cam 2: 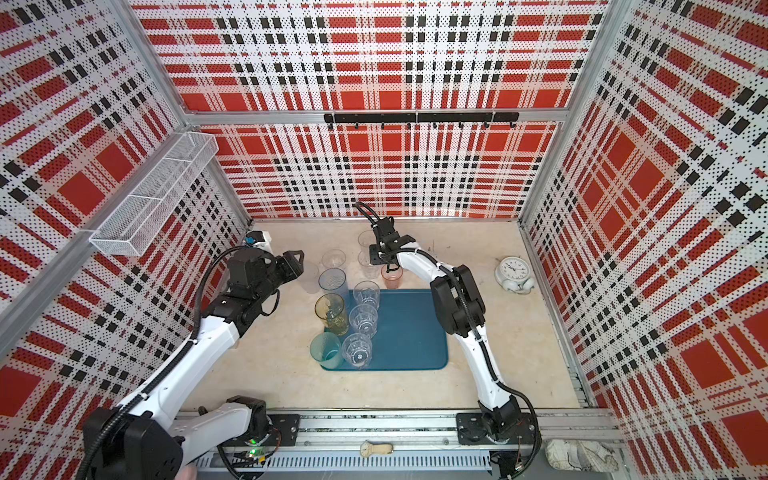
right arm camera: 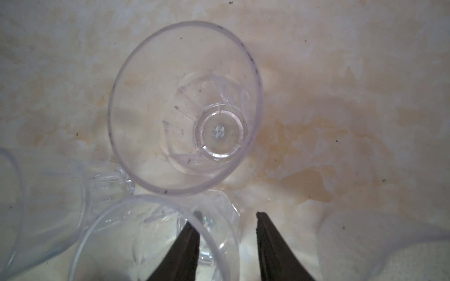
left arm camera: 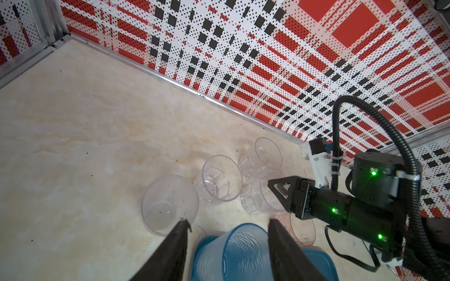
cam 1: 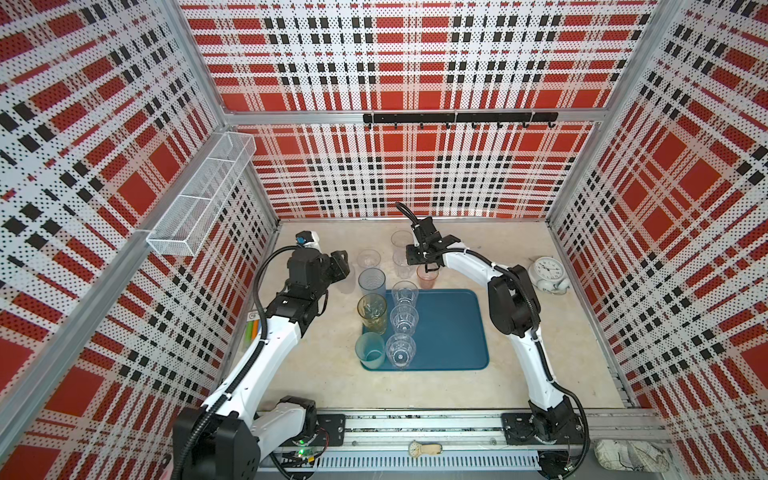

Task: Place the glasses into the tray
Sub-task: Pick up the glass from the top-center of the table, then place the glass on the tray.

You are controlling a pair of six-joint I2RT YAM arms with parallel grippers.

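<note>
Glasses (cam 1: 404, 319), see-through tumblers, partly loaded: three clear faceted ones stand in a row on the tray (cam 1: 453, 332), a flat dark teal plastic rectangle with rounded corners and a low rim; an amber glass (cam 1: 372, 312) and a teal glass (cam 1: 369, 352) stand along the edge nearest my left arm, and a grey-blue glass (cam 1: 372, 282) at the far corner, though I cannot tell whether its base sits fully inside the rim. A pink glass (cam 1: 427, 277) and several clear ones wait on the mottled cream table (cam 1: 415, 390) just beyond the tray's far edge. The step in hand, as I judge it, is a pick-up: my right gripper (right arm camera: 225, 219) has its jaws apart, straddling the rim of a clear glass (right arm camera: 155, 243), one dark finger inside, the other outside, the thin wall between them not yet pinched. My left gripper (left arm camera: 229, 221) hangs with jaws apart and empty, near a frosted glass (left arm camera: 170, 204). The next move calls for closing gently on the smooth, likely slippery wall, then lifting straight up, since neighbouring glasses stand just beside it.
</note>
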